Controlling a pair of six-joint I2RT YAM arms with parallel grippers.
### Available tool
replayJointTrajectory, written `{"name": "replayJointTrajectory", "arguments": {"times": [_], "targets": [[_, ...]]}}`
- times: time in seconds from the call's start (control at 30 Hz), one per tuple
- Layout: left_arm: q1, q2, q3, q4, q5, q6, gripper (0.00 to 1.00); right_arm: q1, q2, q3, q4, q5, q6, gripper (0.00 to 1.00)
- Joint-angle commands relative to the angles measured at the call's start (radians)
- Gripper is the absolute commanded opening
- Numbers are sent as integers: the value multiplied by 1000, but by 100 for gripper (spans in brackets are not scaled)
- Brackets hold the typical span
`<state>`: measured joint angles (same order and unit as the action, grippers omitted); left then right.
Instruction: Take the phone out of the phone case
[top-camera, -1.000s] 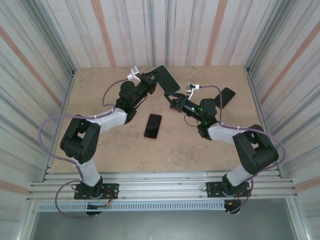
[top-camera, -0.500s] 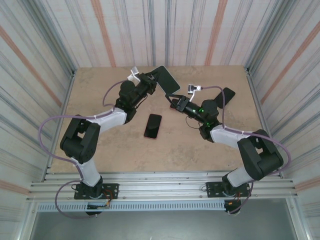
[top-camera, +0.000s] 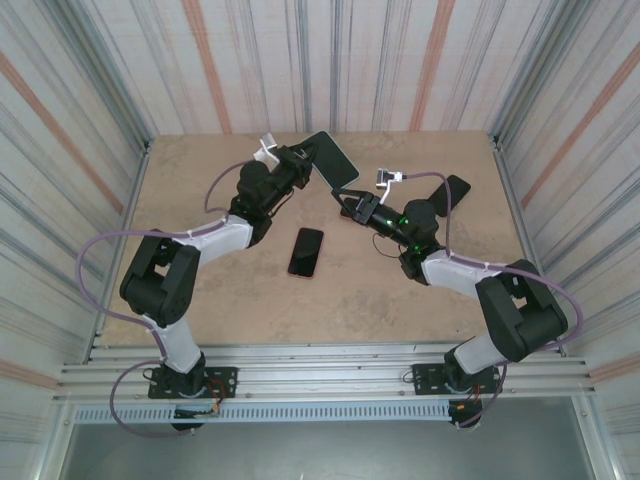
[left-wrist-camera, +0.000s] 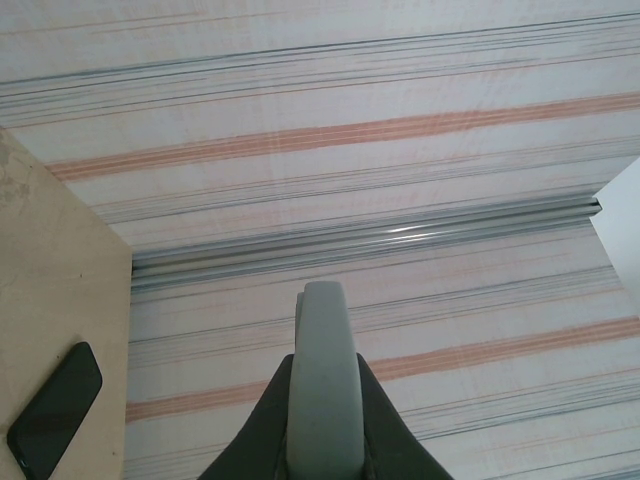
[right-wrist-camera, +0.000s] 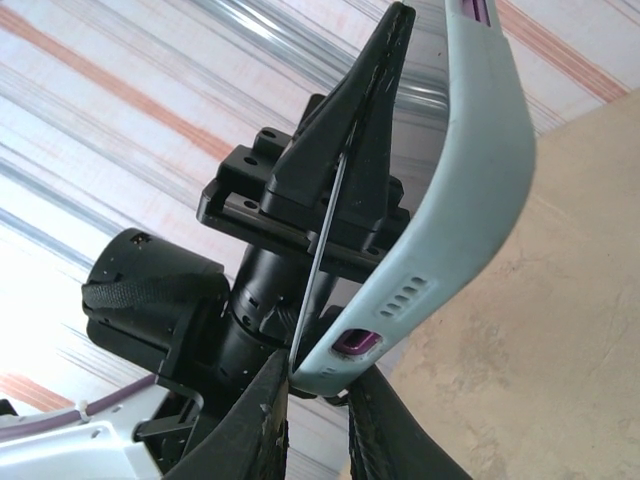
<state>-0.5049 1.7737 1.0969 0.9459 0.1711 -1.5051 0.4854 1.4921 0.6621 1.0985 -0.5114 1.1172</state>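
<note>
We count three phones: one bare phone (top-camera: 306, 251) lying in the middle of the counter (top-camera: 250, 300), a second bare phone (top-camera: 455, 190) near the right wall, and a third phone (top-camera: 331, 158) held up above it. We count one phone case (right-wrist-camera: 470, 190), pale grey-green, wrapped on that third phone. We count two robot arms, a left arm (top-camera: 225, 235) and a right arm (top-camera: 458, 270), and one counter.

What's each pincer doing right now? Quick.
Left pincer: closed on the phone case, holding it raised.
Right pincer: at the case's bottom corner; whether it grips cannot be told.
</note>
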Motion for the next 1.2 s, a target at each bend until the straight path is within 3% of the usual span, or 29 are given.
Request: {"name": "replayJointTrajectory", "arguments": {"times": [0.0, 0.33, 0.6, 0.77, 0.87, 1.03, 1.17], "targets": [[4, -31, 9, 71, -1, -27, 0, -7, 14, 31, 15, -20, 6, 19], [7, -43, 20, 40, 22, -38, 0, -8, 33, 48, 1, -51, -30, 9], [19, -59, 98, -71, 164, -82, 0, -11, -64, 57, -318, -42, -378, 5], [20, -75, 116, -88, 233, -108, 0, -31, -84, 65, -446, 2, -445, 4], [20, -86, 119, -107, 256, -97, 0, -49, -83, 58, -426, -3, -411, 4], [39, -109, 116, -151, 291, -22, 0, -61, -79, 65, -337, -67, -347, 11], [84, -136, 113, -225, 318, 142, 0, -87, -105, 60, -366, -155, -386, 26]]}}
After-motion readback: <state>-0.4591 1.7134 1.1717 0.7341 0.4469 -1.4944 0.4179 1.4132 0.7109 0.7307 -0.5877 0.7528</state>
